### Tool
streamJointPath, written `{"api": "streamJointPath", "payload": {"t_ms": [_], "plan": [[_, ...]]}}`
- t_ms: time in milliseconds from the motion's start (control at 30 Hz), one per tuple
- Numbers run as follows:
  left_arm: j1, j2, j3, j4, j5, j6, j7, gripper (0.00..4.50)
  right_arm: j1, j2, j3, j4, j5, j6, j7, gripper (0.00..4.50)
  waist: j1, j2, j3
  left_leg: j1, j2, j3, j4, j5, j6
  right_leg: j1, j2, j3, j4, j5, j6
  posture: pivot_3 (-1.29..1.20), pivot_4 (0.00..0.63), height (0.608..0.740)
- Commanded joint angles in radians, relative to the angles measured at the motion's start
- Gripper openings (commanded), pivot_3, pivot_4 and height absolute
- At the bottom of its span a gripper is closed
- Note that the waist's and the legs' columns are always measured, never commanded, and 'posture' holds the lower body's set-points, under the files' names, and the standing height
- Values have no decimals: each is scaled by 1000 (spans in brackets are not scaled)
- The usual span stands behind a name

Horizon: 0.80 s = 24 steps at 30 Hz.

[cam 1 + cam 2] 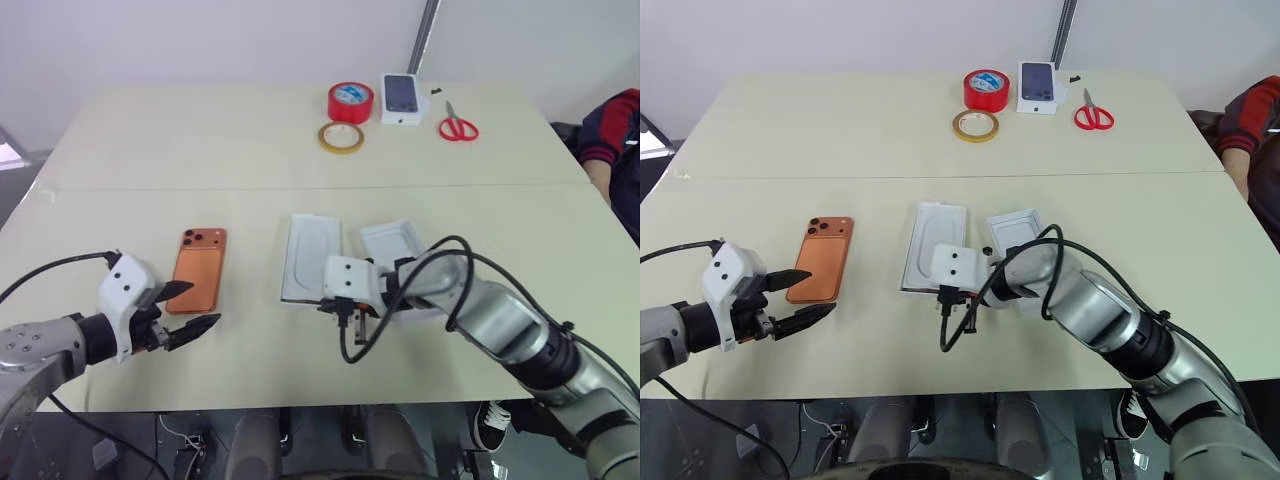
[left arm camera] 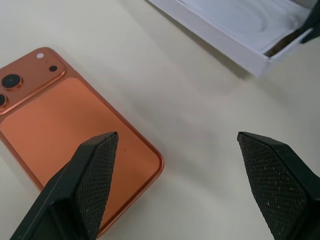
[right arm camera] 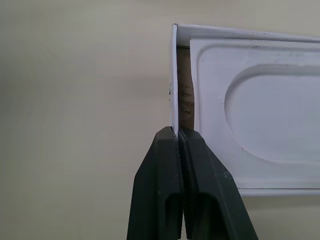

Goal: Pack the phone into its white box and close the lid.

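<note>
Phone point(image 1: 197, 269): flat on the table point(image 1: 200, 140), camera side up, just beside the left gripper.
Left gripper point(image 1: 190, 309): fingers spread wide, holding nothing, tips over the phone's near end.
Right gripper point(image 3: 178, 137): fingers pinched shut on the thin side wall of the white box.
White box point(image 3: 174, 75): on the table right of the phone, white insert point(image 3: 260, 110) with oval recess lying inside.
Lid point(image 1: 311, 255): flat, just off the box's right side.
Far edge: red tape point(image 1: 350, 101), tan tape ring point(image 1: 341, 137), small white box point(image 1: 401, 99), scissors point(image 1: 457, 126).

Red tape roll point(image 1: 350, 101), tan tape ring point(image 1: 341, 138), small phone-picture box point(image 1: 402, 98) and red scissors point(image 1: 458, 126) lie at the table's point(image 1: 180, 140) far edge.
</note>
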Motion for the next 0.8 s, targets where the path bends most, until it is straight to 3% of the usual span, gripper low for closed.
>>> {"api": "streamJointPath", "payload": {"t_ms": [33, 100, 200, 333, 433, 533, 700, 800], "plan": [[-16, 1, 4, -1, 9, -9, -3, 4012, 7, 3, -45, -51, 42, -7, 14, 312, 2, 0, 0, 0, 0, 0, 0, 0, 0, 0, 0, 0, 0, 0, 0, 0, 150, 740], [-26, 3, -1, 4, 11, -9, -6, 4012, 11, 4, -50, -49, 48, -18, 13, 968, 2, 0, 0, 0, 0, 0, 0, 0, 0, 0, 0, 0, 0, 0, 0, 0, 150, 740], [-36, 6, -1, 5, 9, -6, -12, 4012, 17, 6, -88, -53, 68, -33, 16, 2449, 3, 0, 0, 0, 0, 0, 1, 0, 0, 1, 0, 0, 0, 0, 0, 0, 150, 740], [-35, 9, -5, -9, 3, -4, -32, 4012, -4, 13, -155, -16, 117, -29, 30, 2449, 3, 0, 0, 0, 0, 0, 1, 0, 0, 1, 0, 0, 0, 0, 0, 0, 150, 740], [-34, 8, -14, -21, 3, -5, -44, 4012, -53, 58, -162, 78, 85, -10, -31, 1489, 0, 0, 0, 0, 0, 0, 1, 0, 0, 1, 0, 0, 0, 0, 0, 0, 150, 740], [-43, 1, -33, -25, 11, -6, -42, 4012, -119, 128, -120, 230, 5, -53, -112, 53, -1, 0, 0, 0, 0, 0, 1, 0, 0, 1, 1, 0, 1, 0, 0, 0, 150, 740], [-61, -10, -62, -19, 26, -10, -28, 4012, -170, 219, -64, 402, -87, -159, -155, 53, 1, 0, 0, 0, 0, 0, 1, 1, 0, 1, 1, 0, 1, 0, 1, 0, 150, 740], [-56, -17, -57, -35, 21, -8, -19, 4012, -173, 222, -23, 418, -103, -191, -101, 53, 2, 0, 0, 0, 0, 0, 2, 1, 0, 1, 2, 0, 2, 1, 2, 0, 150, 740]]}}
